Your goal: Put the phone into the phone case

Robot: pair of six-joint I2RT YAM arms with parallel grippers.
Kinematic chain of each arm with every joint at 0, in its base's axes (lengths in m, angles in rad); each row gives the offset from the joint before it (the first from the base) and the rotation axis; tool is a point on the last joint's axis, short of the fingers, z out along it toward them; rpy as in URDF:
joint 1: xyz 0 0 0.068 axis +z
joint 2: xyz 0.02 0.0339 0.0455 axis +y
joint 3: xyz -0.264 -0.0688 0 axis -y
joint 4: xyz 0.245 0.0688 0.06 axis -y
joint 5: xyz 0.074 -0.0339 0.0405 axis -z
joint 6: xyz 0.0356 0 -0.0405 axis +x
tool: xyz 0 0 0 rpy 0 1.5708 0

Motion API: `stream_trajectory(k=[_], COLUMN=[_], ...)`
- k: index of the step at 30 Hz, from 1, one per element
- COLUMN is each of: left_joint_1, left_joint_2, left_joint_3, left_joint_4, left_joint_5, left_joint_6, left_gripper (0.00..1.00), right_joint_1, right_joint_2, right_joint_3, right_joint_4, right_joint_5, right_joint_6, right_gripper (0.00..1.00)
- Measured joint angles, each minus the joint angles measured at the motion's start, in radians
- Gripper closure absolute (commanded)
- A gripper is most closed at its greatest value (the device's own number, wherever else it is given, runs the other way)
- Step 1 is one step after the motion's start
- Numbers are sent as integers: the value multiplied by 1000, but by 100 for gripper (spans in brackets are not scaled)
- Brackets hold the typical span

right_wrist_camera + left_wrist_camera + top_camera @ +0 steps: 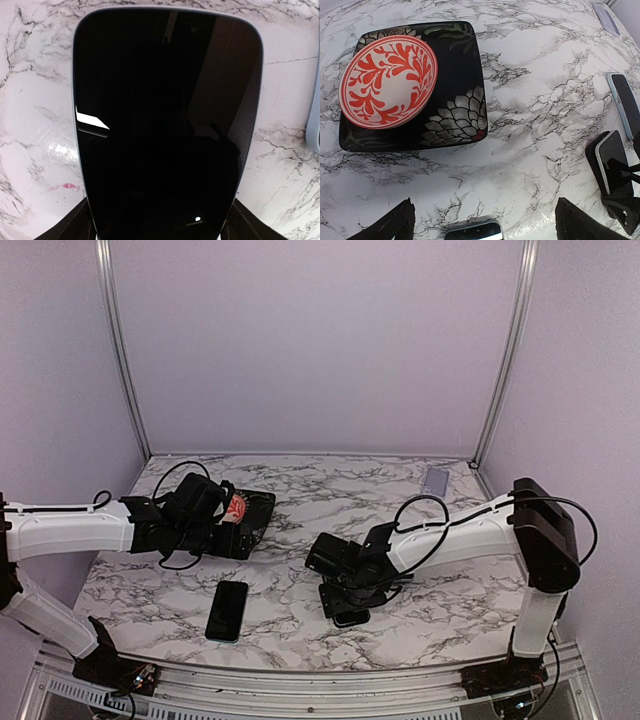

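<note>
My right gripper [345, 592] is closing on the lower end of a black phone [165, 125] that fills the right wrist view and is tilted just over the table [614, 162]. A light-blue-rimmed phone case [624, 102] lies flat beside it, and its edge shows in the right wrist view [314, 115]. A second black phone [228, 610] lies at the front left and also shows in the left wrist view [472, 231]. My left gripper [485, 224] is wide open and empty above the table near that phone, and it shows in the top view [228, 538].
A black square plate [455, 115] with a red-and-white patterned bowl [387, 80] on it sits at the left [250, 512]. A flat grey item [436, 480] lies at the back right corner. Walls enclose the marble table [300, 490] on three sides.
</note>
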State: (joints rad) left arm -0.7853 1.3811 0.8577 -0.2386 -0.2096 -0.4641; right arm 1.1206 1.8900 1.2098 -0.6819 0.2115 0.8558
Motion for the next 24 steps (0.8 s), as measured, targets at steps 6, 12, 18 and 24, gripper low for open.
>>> stream_trajectory(k=[6,12,18,24], left_joint_1=[0,0,0,0], left_joint_2=[0,0,0,0], left_joint_3=[0,0,0,8], left_joint_4=[0,0,0,1], left_joint_5=[0,0,-1,0], left_joint_6=[0,1,5,23], left_gripper=[1,1,1,1], right_joint_1=[0,0,5,7], right_joint_2=[18,17,2,-60], right_joint_3=[26,26,14,-19], right_joint_4=[-1,0,24,63], right_joint_5=[-6,-6,3,23], right_joint_6=[-17,-24,-38,-43], right_gripper=[63,91,100,100])
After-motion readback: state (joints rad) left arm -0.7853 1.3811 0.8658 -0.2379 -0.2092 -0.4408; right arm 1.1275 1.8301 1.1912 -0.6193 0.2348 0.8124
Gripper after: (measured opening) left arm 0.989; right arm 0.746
